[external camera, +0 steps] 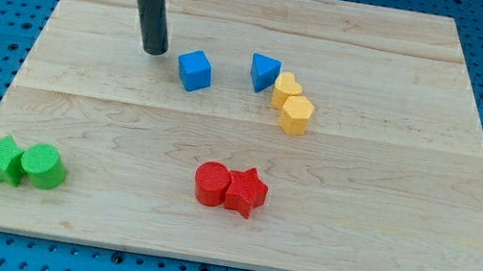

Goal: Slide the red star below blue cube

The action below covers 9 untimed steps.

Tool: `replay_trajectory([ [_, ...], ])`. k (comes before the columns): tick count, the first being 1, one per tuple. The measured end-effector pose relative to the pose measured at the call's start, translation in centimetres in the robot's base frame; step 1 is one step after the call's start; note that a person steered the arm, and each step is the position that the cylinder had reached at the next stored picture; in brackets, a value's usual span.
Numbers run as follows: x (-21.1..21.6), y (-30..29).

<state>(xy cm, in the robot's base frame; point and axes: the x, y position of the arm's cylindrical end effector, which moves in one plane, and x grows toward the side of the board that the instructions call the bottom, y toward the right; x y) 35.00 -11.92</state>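
The red star (248,193) lies low on the wooden board, touching a red cylinder (211,183) on its left. The blue cube (195,71) sits in the upper middle of the board. My tip (154,50) stands just to the left of the blue cube, a small gap apart, far above and left of the red star.
A blue triangular block (264,71) sits right of the cube, with two yellow blocks (286,92) (296,114) touching beside it. A green block (0,161) and a green cylinder (43,165) sit at the bottom left. The board's bottom edge (222,257) runs close below them.
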Motion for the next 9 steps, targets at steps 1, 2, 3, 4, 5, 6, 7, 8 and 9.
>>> replay_trajectory([
  [1, 2.3, 2.3],
  [2, 4.2, 3.2],
  [3, 4.3, 1.4],
  [4, 5.4, -0.6],
  [5, 5.6, -0.6],
  [6, 4.9, 0.0],
  [7, 4.2, 0.1],
  [8, 4.2, 0.1],
  [9, 4.3, 0.2],
])
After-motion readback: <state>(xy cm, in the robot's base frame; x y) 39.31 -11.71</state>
